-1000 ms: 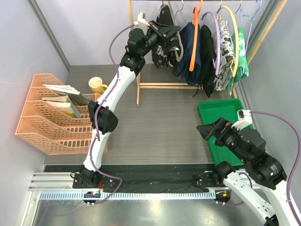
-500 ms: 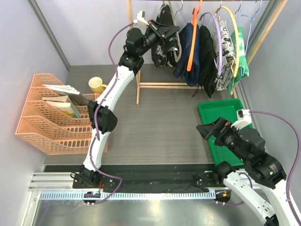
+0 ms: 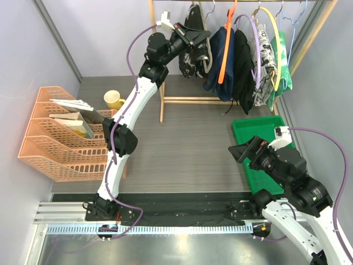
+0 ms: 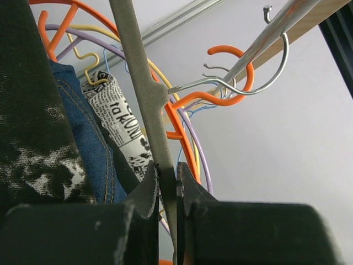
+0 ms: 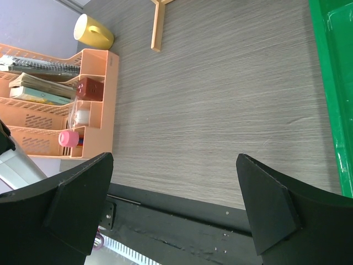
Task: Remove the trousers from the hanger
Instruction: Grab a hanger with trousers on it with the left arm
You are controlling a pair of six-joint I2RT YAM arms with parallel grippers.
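L gripper (image 4: 168, 178) was clamped tight on the grey hanger (image 4: 138, 77) carrying the marbled trousers (image 3: 191, 59) up at the rail (image 4: 314, 16), prob. to unhook it, while R gripper (image 3: 246, 150) hovered w/ jaws wide apart by the green tray (image 3: 265, 128), likely ready for the cloth.

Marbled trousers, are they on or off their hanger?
On. The marbled trousers hang draped over the grey hanger, which the left tool grips.
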